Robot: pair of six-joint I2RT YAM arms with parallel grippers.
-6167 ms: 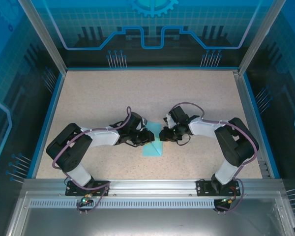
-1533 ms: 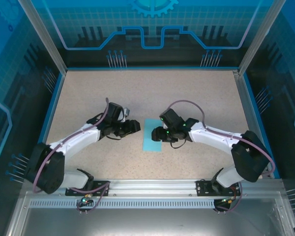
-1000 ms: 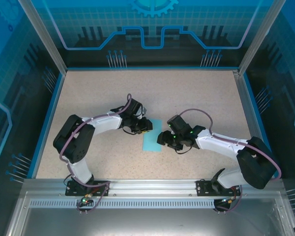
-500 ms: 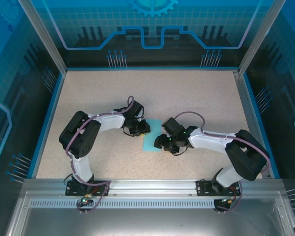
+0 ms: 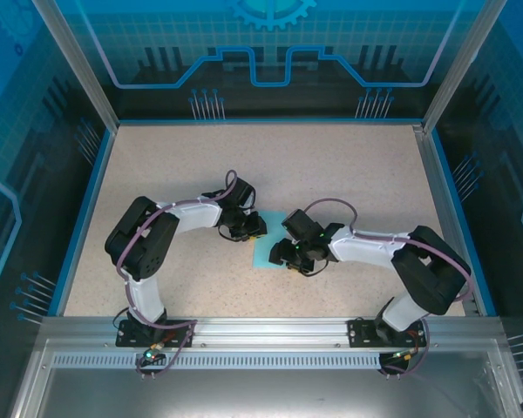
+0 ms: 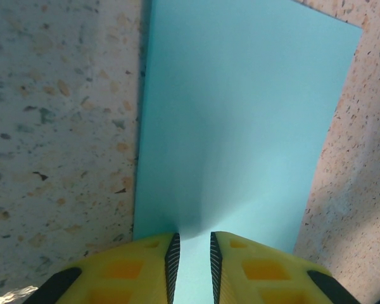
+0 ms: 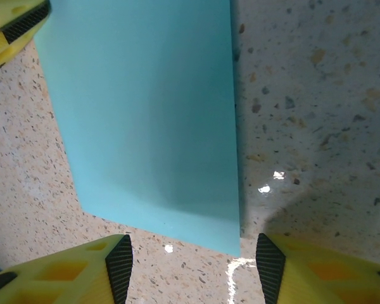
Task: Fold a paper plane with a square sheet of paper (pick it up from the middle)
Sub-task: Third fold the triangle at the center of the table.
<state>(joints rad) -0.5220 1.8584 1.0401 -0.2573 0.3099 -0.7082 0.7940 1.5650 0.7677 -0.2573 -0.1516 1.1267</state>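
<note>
Speckled beige tabletop (image 5: 244, 165) carries the thin light cyan sheet of paper (image 6: 240, 126), lying flat as a narrow rectangle. Probably one fold is done, with nose and wings still to make. At the left wrist view's bottom edge, the left gripper (image 6: 191, 253) has its jaws nearly together over the paper's near edge; whether it grips is unclear. At the right wrist view's bottom, the right gripper (image 7: 193, 253) stands wide apart, straddling the lower corner.

Speckled beige tabletop (image 5: 270, 165), blue-edged, printed blue wall panels (image 5: 331, 52), aluminium frame (image 5: 261, 327)
</note>
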